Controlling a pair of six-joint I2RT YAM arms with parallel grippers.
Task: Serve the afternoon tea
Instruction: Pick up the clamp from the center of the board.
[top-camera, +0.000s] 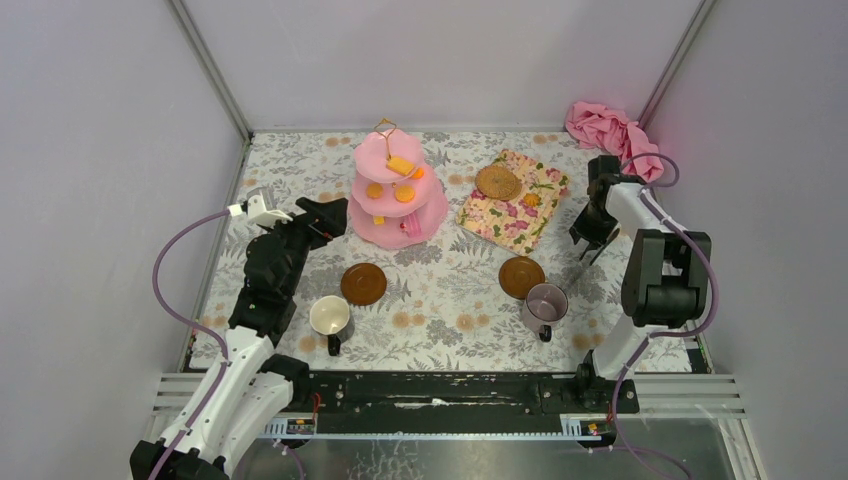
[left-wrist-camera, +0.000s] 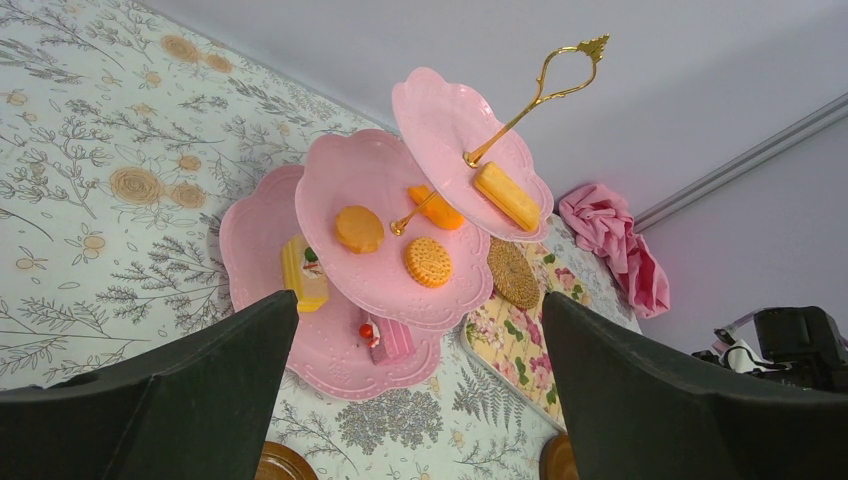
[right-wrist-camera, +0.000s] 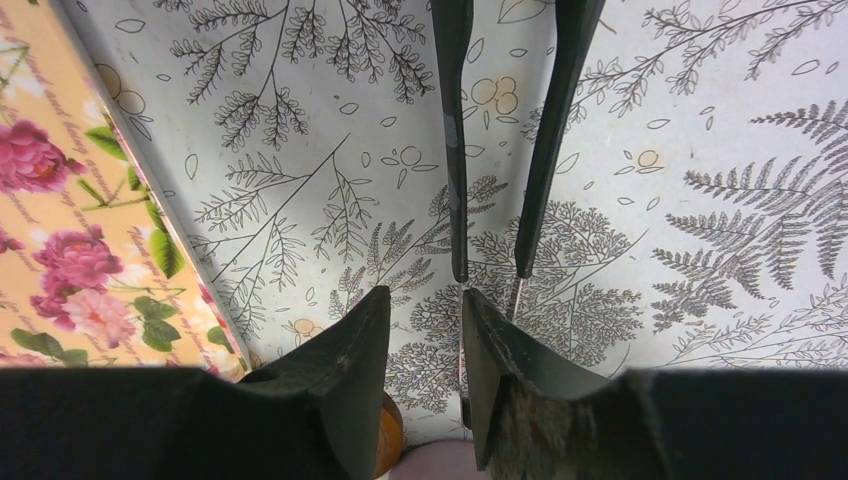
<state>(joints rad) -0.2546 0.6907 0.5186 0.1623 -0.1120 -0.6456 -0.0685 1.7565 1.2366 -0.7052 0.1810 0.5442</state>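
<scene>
Both mugs near; right gripper (right-wrist-camera: 462, 305) nears tongs (right-wrist-camera: 500, 150), left gripper (left-wrist-camera: 420, 390) wide, facing cake stand (left-wrist-camera: 380, 230).

The left arm reaches forward along the left side, its hand (top-camera: 325, 215) spread wide with nothing between the fingers (left-wrist-camera: 180, 400). The right arm folds upward at the elbow, its hand (top-camera: 590, 245) pointing down, fingers (right-wrist-camera: 350, 360) partly closed above slim black tongs (right-wrist-camera: 540, 150).

The cake stand (top-camera: 399, 190) stands at the back, biscuits (top-camera: 400, 166) on its tiers. Two saucers (top-camera: 363, 283) lie before it, each with a mug (top-camera: 330, 317) just in front
</scene>
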